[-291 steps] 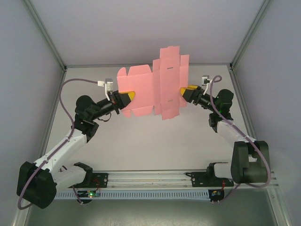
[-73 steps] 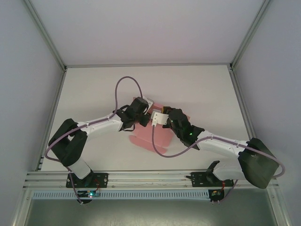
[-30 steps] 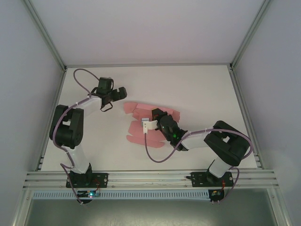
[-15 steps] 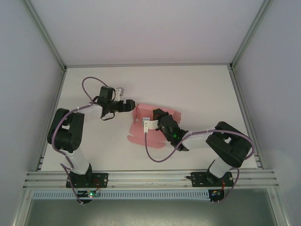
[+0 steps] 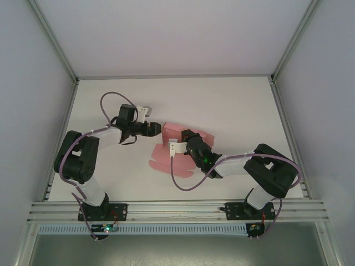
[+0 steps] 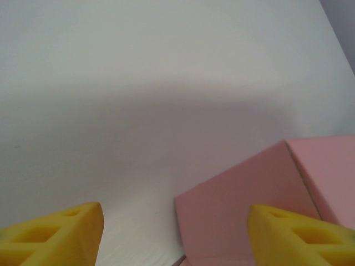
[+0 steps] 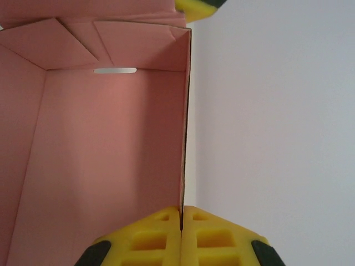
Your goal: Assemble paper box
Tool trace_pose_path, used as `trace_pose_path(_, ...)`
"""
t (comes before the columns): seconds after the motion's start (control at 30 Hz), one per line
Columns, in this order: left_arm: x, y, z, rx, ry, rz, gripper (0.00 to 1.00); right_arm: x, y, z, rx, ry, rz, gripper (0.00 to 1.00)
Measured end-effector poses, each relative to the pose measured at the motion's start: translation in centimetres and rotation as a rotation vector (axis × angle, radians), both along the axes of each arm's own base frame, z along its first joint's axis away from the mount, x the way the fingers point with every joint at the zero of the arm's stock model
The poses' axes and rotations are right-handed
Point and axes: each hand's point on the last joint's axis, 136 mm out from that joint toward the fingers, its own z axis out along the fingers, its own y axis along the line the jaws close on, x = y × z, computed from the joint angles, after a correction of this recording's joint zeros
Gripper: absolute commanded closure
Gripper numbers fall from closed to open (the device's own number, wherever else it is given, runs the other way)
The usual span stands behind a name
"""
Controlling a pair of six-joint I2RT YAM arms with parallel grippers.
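The pink paper box (image 5: 173, 132) lies half folded at the table's middle, with some walls raised and flat flaps (image 5: 161, 162) toward the near side. My right gripper (image 5: 186, 137) is shut on the top edge of one upright wall (image 7: 182, 166), and the box's pink inside (image 7: 111, 144) lies to its left. My left gripper (image 5: 157, 128) is open at the box's left end. A pink panel (image 6: 244, 199) stands between its yellow fingers (image 6: 55, 238), nearer the right one. One tip of the left gripper (image 7: 198, 6) shows beyond the box's far corner.
The white table (image 5: 233, 105) is bounded by grey walls and an aluminium frame (image 5: 285, 52). Both arms' purple cables (image 5: 111, 100) loop above the table. A rail (image 5: 177, 208) runs along the near edge.
My left gripper is at the box's left end, and its jaws have opened. The box's left end now stands upright. The right gripper keeps its hold.
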Motion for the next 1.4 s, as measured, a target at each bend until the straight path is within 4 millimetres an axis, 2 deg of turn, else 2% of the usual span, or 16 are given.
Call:
trace_pose_path(0.07, -0.3, -0.6, 0.0, -0.006, -0.018, -0.018, 0.31, -0.1, -0.1, -0.1, -0.001, 0.006, -0.008, 1.0)
trace_pose_path(0.3, -1.0, -0.8, -0.6, -0.007, -0.029, -0.038, 0.32, -0.2, -0.5, 0.1, -0.005, 0.018, -0.019, 1.0)
trace_pose_path(0.4, -1.6, -1.0, -1.0, -0.007, -0.027, -0.056, 0.35, -0.3, -0.7, 0.0, -0.006, 0.025, -0.024, 1.0)
trace_pose_path(0.73, -3.9, -1.2, -1.9, 0.009, -0.024, -0.109, 0.35, -0.4, -0.9, -0.1, -0.017, 0.038, -0.029, 1.0)
trace_pose_path(1.03, -2.8, -3.6, -1.4, 0.019, -0.056, -0.18, 0.35, -0.3, -1.0, -0.1, -0.031, 0.046, -0.042, 1.0)
trace_pose_path(1.4, -0.5, -3.2, -3.1, 0.099, -0.087, -0.127, 0.38, -0.3, -0.4, -0.3, -0.021, 0.093, -0.039, 1.0)
